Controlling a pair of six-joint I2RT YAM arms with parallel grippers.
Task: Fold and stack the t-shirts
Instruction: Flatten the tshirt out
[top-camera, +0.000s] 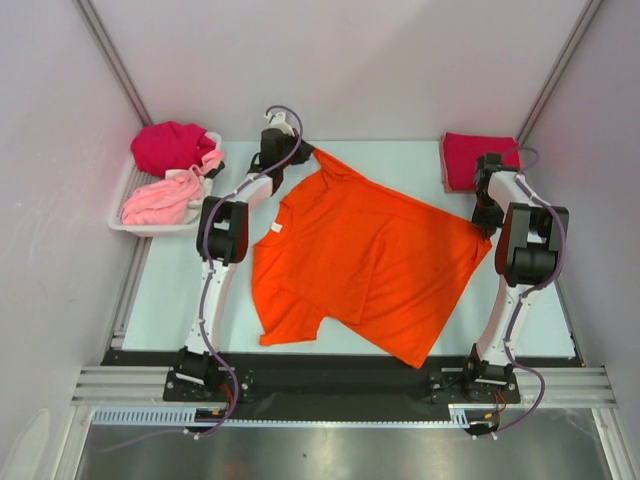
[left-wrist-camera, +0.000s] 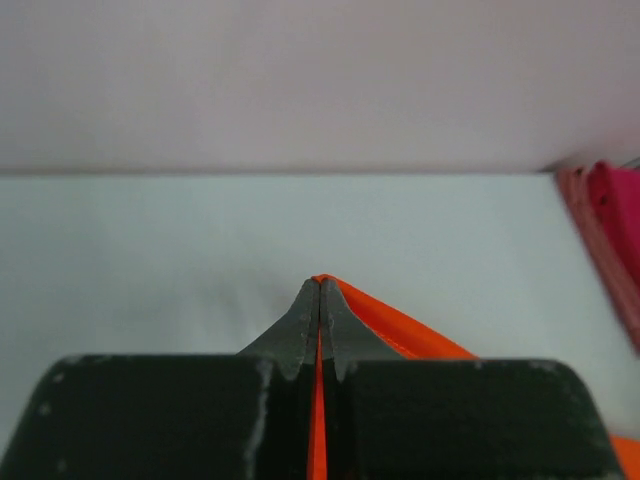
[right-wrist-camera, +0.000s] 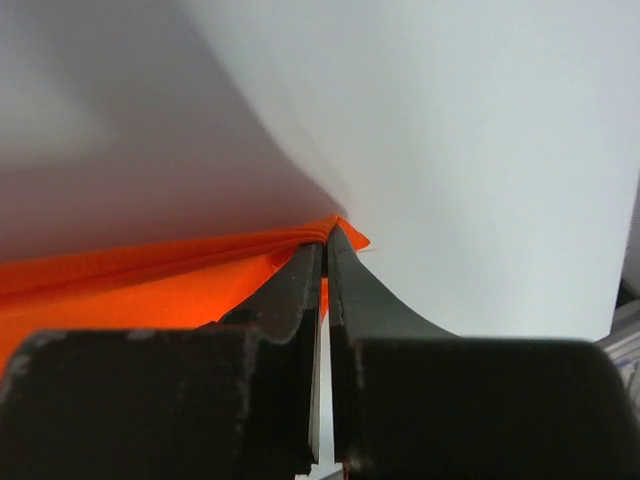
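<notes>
The worktop (top-camera: 165, 300) is largely covered by the orange shirt (top-camera: 400, 280), which is spread askew with a flap of cloth doubled across its middle. To the far left of this shirt a tray (top-camera: 118, 222) is seen, loaded with a pink shirt (top-camera: 160, 200) and a crimson shirt (top-camera: 170, 145), both unfolded. Beyond the orange shirt's far right corner, and apart from it, a red shirt (top-camera: 465, 160) is laid folded.

The orange shirt's far corner is pinched by the left hand (left-wrist-camera: 319, 290), whose jaws are clenched on a thin edge of cloth. Its right corner is gripped by the right hand (right-wrist-camera: 328, 235), jaws pressed together on a bunched hem. The edge between the two hands is drawn fairly straight.

The step in hand is judged to be the laying-out or first fold of the orange shirt. Little of the task is done, with one shirt folded and two waiting in the tray. For the next move, both held corners need to be let go, so that the shirt is laid down flat. The doubled flap is likely to need smoothing before a clean fold can be made.
</notes>
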